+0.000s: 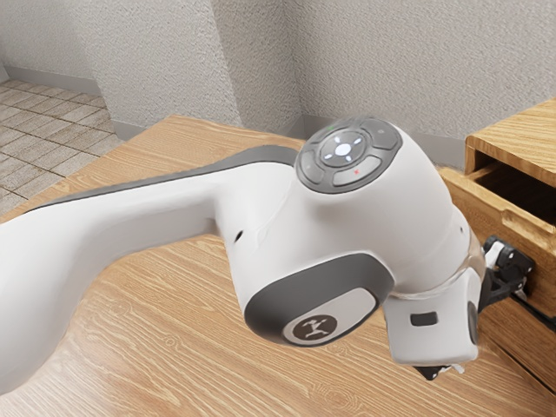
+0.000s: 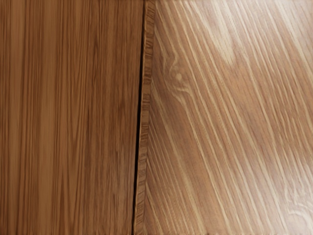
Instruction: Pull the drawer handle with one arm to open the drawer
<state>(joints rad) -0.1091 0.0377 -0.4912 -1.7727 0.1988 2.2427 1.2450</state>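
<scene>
One white arm (image 1: 174, 226) comes in from the exterior view's left, reaching low over the wooden table (image 1: 130, 347). At its far end the black pincer (image 1: 508, 269) is at the front of the drawer (image 1: 486, 213), just beside a thin dark handle (image 1: 537, 311); you cannot tell whether it is open or closed. The drawer stands partly out of its cabinet (image 1: 517, 139), a dark gap showing behind its front. From the wrist you look at a wood panel (image 2: 68, 117) meeting the table along a narrow dark seam.
</scene>
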